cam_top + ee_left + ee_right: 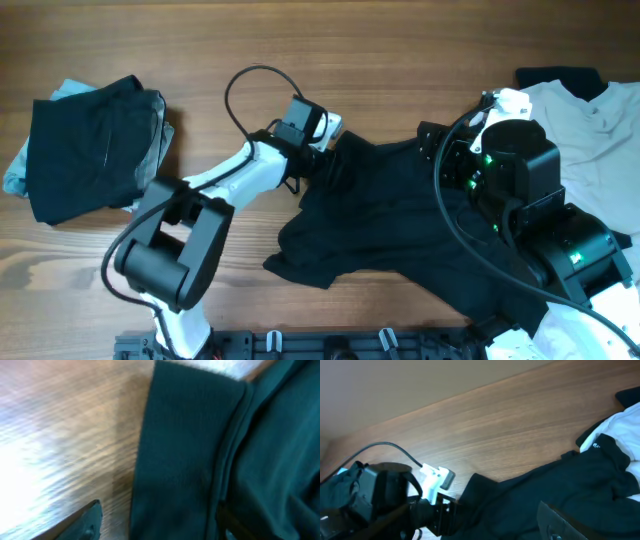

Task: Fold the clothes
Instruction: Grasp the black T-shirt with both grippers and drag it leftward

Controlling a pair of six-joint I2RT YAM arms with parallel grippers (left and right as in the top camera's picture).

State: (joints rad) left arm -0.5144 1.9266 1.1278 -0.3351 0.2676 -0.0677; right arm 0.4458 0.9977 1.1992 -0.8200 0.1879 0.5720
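Observation:
A black garment [400,225] lies crumpled and partly spread in the middle of the table. My left gripper [322,150] is at its upper left corner. In the left wrist view the gripper [157,527] is open, with the garment's folded edge [185,460] lying between the two fingers. My right gripper [432,148] hovers over the garment's upper right part. Both of its fingers [560,520] show in the right wrist view, set wide of centre above the black cloth [545,485], holding nothing.
A folded black garment on a grey-blue one [85,145] sits at the far left. A beige shirt [590,120] and another dark garment [560,75] lie at the right, and white cloth [570,335] at the bottom right. Bare wood [400,60] runs along the back.

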